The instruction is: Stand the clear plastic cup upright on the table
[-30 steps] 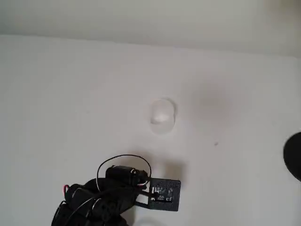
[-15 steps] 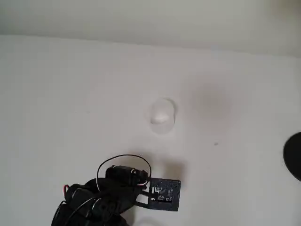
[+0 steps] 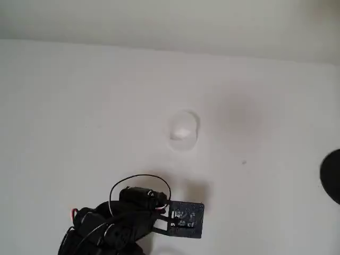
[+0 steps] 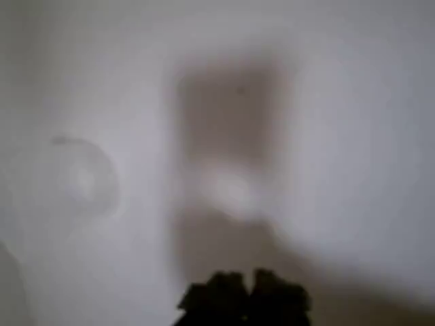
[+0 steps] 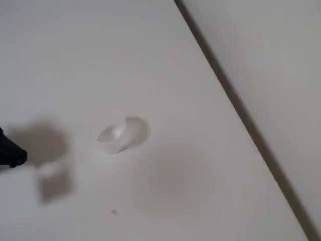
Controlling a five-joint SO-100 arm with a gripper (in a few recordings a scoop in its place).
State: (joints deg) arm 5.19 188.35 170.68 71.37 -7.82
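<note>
cup spot: clear plastic cup (image 3: 184, 129) on its side mid tabletop (image 3: 79, 106), untouched
direction: roughly 12 o'clock from claw (image 3: 183, 220), overhead view, well apart
claw state: fingertips look pressed together, empty

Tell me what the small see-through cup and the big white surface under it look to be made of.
The small clear plastic cup looks like thin transparent plastic: the white surface shows straight through it, leaving only a faint whitish outline and a soft highlight. The large white table appears to be a matte painted or laminated board: even white, no glare, soft diffuse shadows. Its exact material cannot be told.
</note>
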